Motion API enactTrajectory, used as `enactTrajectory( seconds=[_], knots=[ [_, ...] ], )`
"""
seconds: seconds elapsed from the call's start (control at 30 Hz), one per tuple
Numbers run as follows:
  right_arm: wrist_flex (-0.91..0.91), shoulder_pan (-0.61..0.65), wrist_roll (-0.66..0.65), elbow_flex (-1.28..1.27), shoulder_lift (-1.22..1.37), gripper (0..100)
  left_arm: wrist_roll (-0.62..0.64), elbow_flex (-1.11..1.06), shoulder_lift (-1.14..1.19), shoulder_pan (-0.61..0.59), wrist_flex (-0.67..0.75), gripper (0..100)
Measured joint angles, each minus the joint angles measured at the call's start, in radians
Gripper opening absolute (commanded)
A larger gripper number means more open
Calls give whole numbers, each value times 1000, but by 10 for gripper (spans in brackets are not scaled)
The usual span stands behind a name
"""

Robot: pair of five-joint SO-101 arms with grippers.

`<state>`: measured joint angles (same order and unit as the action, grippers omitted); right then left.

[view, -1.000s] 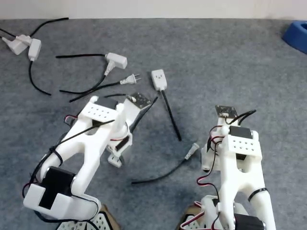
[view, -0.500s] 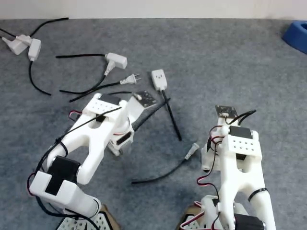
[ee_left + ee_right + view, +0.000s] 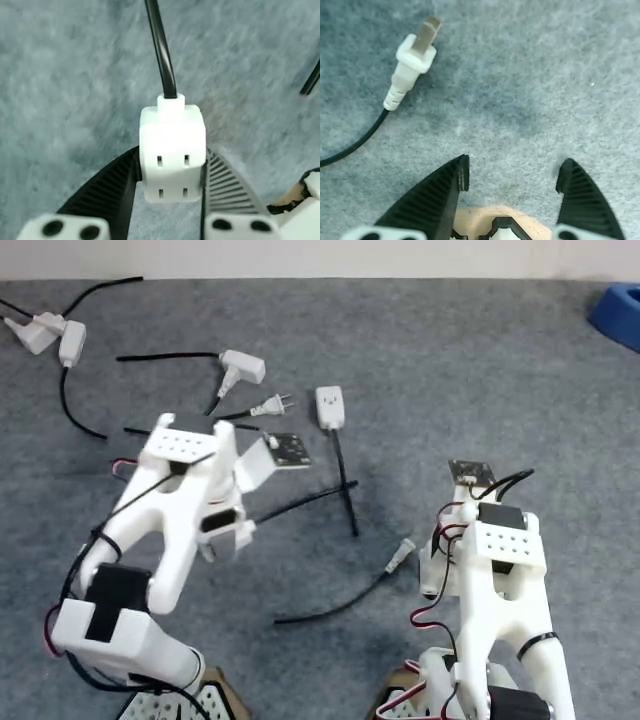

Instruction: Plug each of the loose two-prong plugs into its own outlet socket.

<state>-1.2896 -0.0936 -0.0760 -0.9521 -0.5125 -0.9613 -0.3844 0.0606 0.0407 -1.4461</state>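
Observation:
My left gripper (image 3: 171,161) is shut on a white outlet socket (image 3: 172,150), slots facing the camera, its black cable (image 3: 161,50) running away over the carpet. From above, that gripper (image 3: 226,536) is at the left, and the cable (image 3: 300,502) trails right from it. A second socket (image 3: 329,405) lies beyond, with a loose two-prong plug (image 3: 273,403) to its left. Another loose plug (image 3: 400,555) lies just left of my right gripper (image 3: 441,537). The right gripper (image 3: 515,167) stands open over bare carpet, with that plug (image 3: 412,55) a short way off.
A white angled plug block (image 3: 243,367) lies at the back, and two joined white pieces (image 3: 55,335) sit at the far left corner. Black cables cross the carpet between the arms. A blue object (image 3: 620,312) sits at the back right edge.
My left arm has swung left with the socket, dragging its black cable along. The second socket's cable has shifted slightly left. The right arm has not moved.

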Motion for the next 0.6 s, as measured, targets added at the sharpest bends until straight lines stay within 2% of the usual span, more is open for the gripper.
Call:
enactTrajectory(
  seconds=[0.17, 0.43, 0.5, 0.6],
  knots=[
    [0, 0, 0, 0, 0, 281, -68, -3, 15, -58, -3, 5],
    [0, 0, 0, 0, 0, 281, -152, -15, 190, -61, -3, 8],
    [0, 0, 0, 0, 0, 281, -152, -6, 210, -66, 5, 50],
    [0, 0, 0, 0, 0, 281, -104, 18, 218, -84, 14, 162]
  ],
)
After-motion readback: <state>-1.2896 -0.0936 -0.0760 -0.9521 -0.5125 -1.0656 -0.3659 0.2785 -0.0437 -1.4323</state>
